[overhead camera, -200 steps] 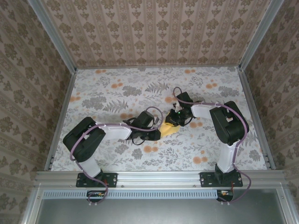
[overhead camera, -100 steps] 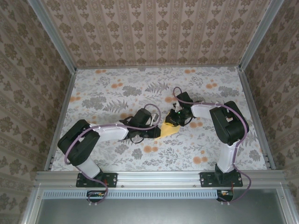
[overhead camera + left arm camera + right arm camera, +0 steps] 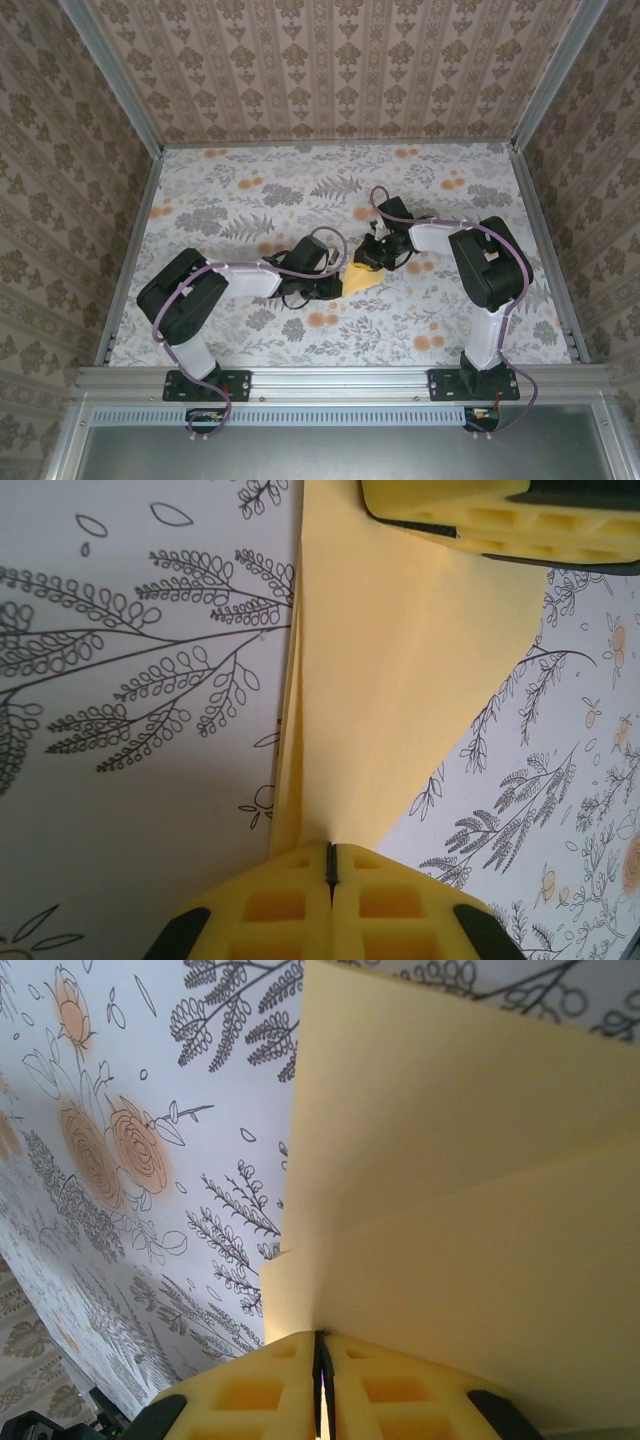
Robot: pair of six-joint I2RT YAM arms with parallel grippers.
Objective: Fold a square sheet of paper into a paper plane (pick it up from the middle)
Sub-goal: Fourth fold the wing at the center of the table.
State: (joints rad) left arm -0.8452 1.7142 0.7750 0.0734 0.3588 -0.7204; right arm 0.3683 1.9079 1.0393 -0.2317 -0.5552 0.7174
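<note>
The square sheet of paper [image 3: 362, 279] is plain yellow-orange and folded into a layered, pointed wedge with a centre crease, the shape of a paper plane. It sits at mid-table, held between both grippers. My left gripper [image 3: 338, 287] is shut on its near-left end; in the left wrist view the paper [image 3: 400, 680] runs straight out from the closed left gripper [image 3: 332, 846]. My right gripper [image 3: 372, 262] is shut on the far-right end. Its yellow fingers [image 3: 500, 520] show at the top of the left wrist view. In the right wrist view the stacked folds [image 3: 460, 1210] rise from the closed right gripper [image 3: 322, 1338].
The table [image 3: 250, 200] wears a grey floral print with orange flower blotches [image 3: 322, 320]. Patterned walls and metal rails [image 3: 130, 260] close in three sides. Both forearms lie low, converging on the table's middle.
My left gripper's jaws have closed onto the paper's near end. The left elbow swung out to the left and came back. The right arm and its grip have not moved.
</note>
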